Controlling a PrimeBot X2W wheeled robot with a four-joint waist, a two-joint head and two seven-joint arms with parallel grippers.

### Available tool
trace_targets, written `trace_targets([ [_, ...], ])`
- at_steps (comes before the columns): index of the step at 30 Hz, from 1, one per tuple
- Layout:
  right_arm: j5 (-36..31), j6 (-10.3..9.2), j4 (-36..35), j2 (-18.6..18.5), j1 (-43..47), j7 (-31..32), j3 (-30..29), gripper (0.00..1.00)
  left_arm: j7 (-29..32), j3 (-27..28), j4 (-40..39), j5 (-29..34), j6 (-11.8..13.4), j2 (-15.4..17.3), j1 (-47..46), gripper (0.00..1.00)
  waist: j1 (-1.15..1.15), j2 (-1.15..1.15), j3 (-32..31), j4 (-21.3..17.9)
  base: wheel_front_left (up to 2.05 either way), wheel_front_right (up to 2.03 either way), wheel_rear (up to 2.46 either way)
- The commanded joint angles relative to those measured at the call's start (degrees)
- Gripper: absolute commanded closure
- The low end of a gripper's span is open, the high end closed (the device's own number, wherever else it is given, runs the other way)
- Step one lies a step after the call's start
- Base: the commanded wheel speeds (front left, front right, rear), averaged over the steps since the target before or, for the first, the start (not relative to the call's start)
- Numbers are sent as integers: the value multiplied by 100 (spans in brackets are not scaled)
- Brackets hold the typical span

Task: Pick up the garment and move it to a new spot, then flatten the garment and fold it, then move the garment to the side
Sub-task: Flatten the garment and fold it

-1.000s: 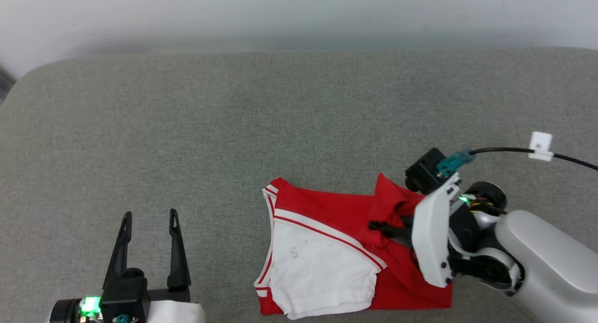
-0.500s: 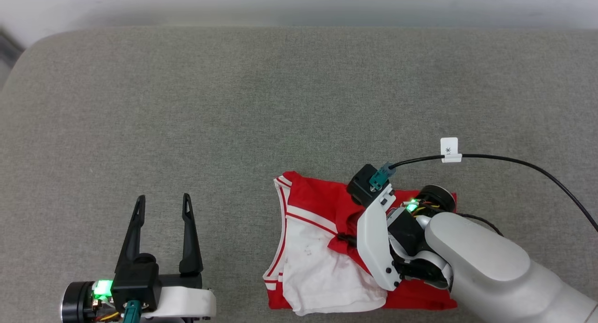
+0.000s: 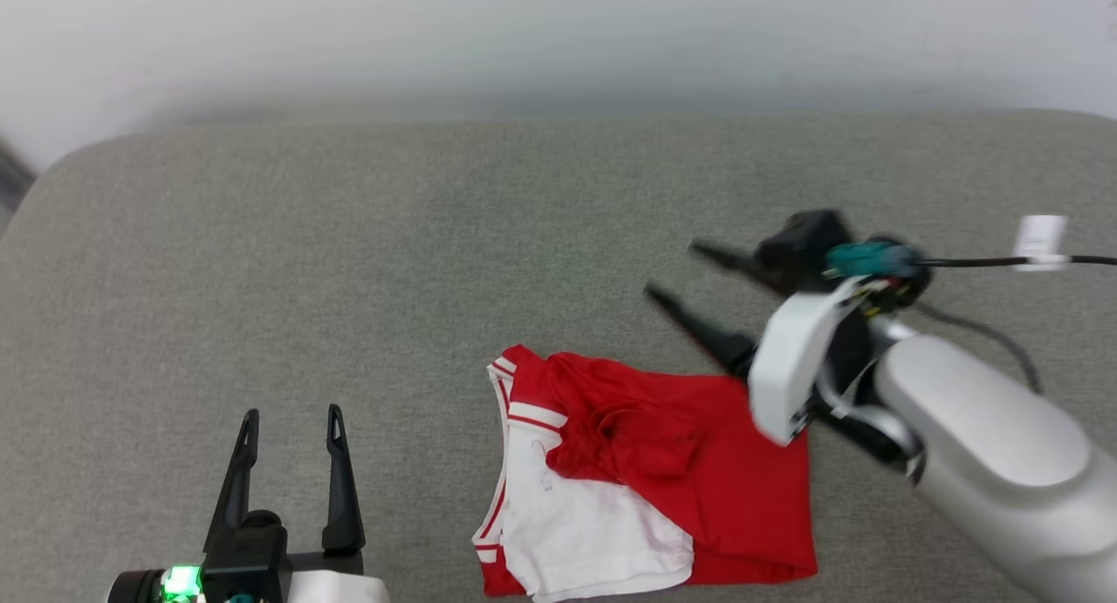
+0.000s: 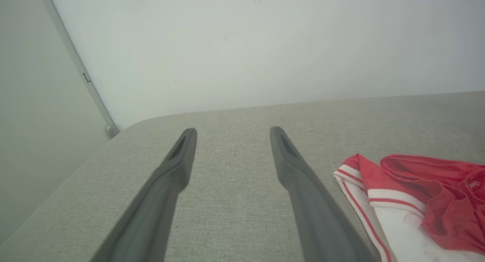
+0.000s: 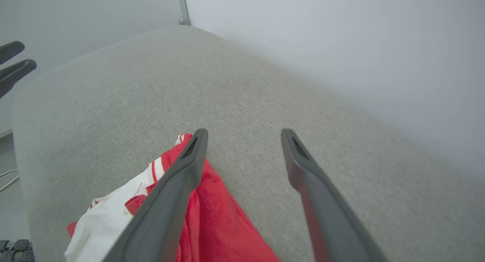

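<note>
You face a wide grey fabric surface (image 3: 349,280) with a pale wall behind it. On its near half, toward your right, lies the red jersey (image 3: 733,463), folded into a rough rectangle. Its white inside (image 3: 585,524) is turned up on the left part, and red cloth is laid over the right.

Your right gripper (image 3: 672,270) hangs above bare fabric just beyond the jersey's far right edge. Its two fingers are spread wide and hold nothing. Your left gripper (image 3: 292,411) sits at the lower left, well apart from the jersey, equally wide and empty.

Near the jersey's middle is a small bunched fold (image 3: 641,437), and striped trim (image 3: 534,414) edges the left side.

The jersey looks light, thin and limp, so expect it to sag, slide and lose its fold if lifted at one point. The layered edge or the thicker trim probably gives the firmest hold, and pinching every layer together should keep it folded.
</note>
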Motion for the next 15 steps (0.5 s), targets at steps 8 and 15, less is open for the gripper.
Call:
trace_targets([
  [8, -1539, -2, 185, 126, 863, -1777, -2071, 0, -13, 65, -92, -28, 25, 22, 221, 0, 0, 0, -293, -235, 0, 0, 0],
  [15, -2952, -2, -839, 829, 2390, -1904, -4239, 0, -13, 95, -159, -33, 15, 10, 317, 0, 0, 0, -386, -315, 0, 0, 0],
])
